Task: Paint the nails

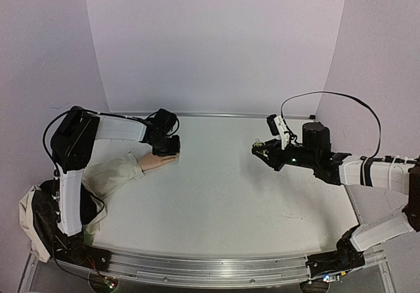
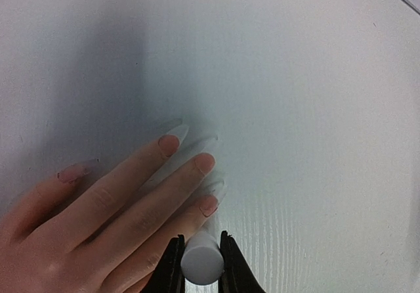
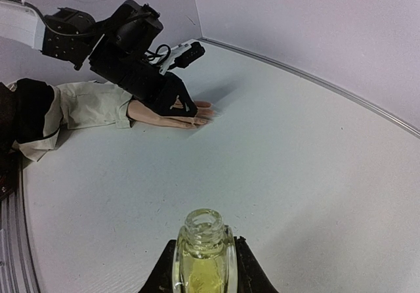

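A pale peach mannequin hand [image 1: 157, 162] with a beige sleeve [image 1: 108, 177] lies flat on the white table at the left. Its long clear nails [image 2: 209, 205] show in the left wrist view. My left gripper [image 1: 167, 146] is over the fingertips, shut on a white cylindrical brush cap [image 2: 200, 261] that points down beside the nearest finger. My right gripper [image 1: 261, 150] at the right is shut on a small open bottle of yellowish-green polish [image 3: 202, 257], held above the table. The hand also shows far off in the right wrist view [image 3: 174, 118].
The sleeve's fabric bunches round the left arm's base [image 1: 39, 214]. A metal rail [image 1: 210, 270] runs along the near edge. Lilac walls [image 1: 216, 43] close the back and sides. A black cable [image 1: 354, 109] loops above the right arm.
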